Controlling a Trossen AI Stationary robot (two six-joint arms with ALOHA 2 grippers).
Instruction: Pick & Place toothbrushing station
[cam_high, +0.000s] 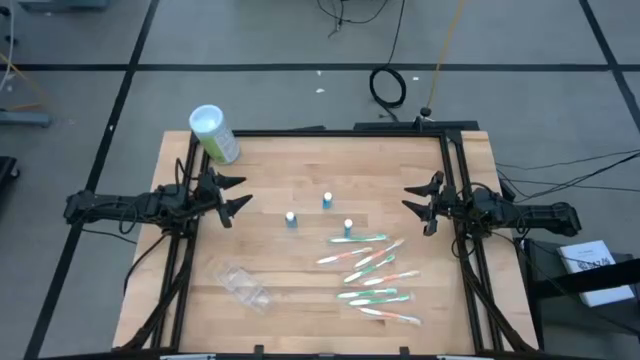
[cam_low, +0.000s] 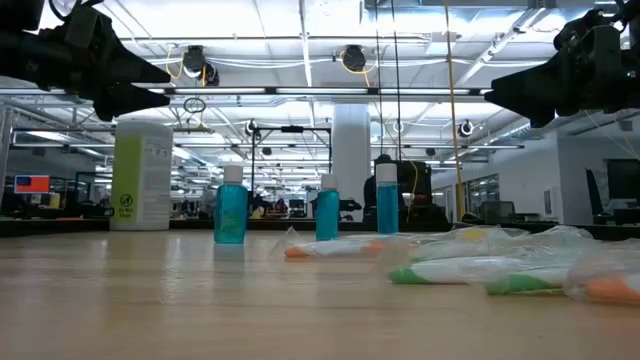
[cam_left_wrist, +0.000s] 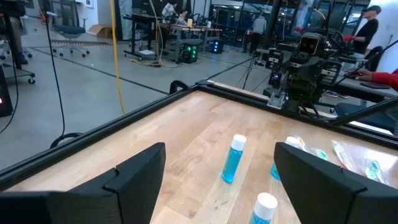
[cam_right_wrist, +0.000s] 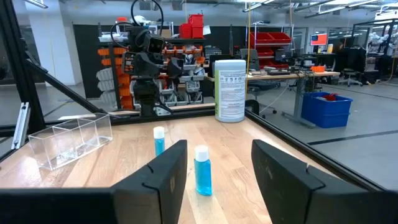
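Note:
Three small blue tubes with white caps (cam_high: 326, 200) (cam_high: 291, 218) (cam_high: 348, 228) stand upright on their bases mid-table; they also show in the low view (cam_low: 229, 213). Several thin white toothbrushes with green or orange accents (cam_high: 370, 270) lie flat at the near right. A small clear plastic holder (cam_high: 243, 285) lies at the near left, also in the right wrist view (cam_right_wrist: 65, 142). My left gripper (cam_high: 238, 192) is open and empty above the table's left edge. My right gripper (cam_high: 412, 203) is open and empty above the right edge.
A large green canister with a white lid (cam_high: 214, 133) stands at the table's far left corner. A black frame (cam_high: 340, 132) borders the table's far edge and sides. Bare wood (cam_high: 290, 165) lies between the grippers and the far edge.

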